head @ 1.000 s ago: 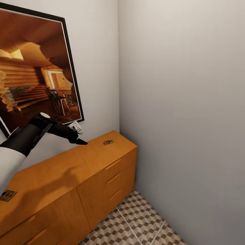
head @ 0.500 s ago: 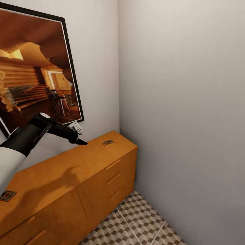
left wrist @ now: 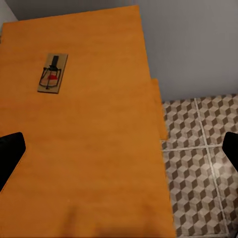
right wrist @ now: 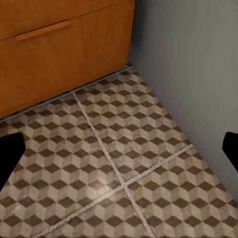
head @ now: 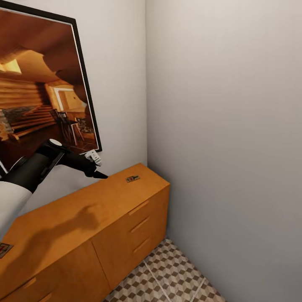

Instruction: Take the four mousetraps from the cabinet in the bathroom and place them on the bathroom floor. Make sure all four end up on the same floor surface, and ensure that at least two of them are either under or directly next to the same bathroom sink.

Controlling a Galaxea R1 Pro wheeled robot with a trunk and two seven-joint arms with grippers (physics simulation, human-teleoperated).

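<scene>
2 mousetraps show on the cabinet's (head: 75,218) flat top; the far mousetrap (head: 133,179) lies near the corner end, just ahead of the left gripper (head: 98,175), which hangs above the wood short of it; the near mousetrap (head: 3,249) sits at the opposite end, cut by the picture's edge. In the left wrist view the far trap (left wrist: 52,73) is a thin brown slab with a dark wire bar and a red patch, its long axis running roughly along the gripper's line of sight and off to 1 side; the 2 dark fingertips (left wrist: 10,153) stand wide apart with nothing between them. Judged from this, the left arm is the nearer one and needs a short forward reach. The right gripper (right wrist: 119,153) also spreads wide, empty, over the cube-patterned bathroom floor (right wrist: 124,163) with pale grout, beside the smooth orange drawer fronts and slim bar handles.
</scene>
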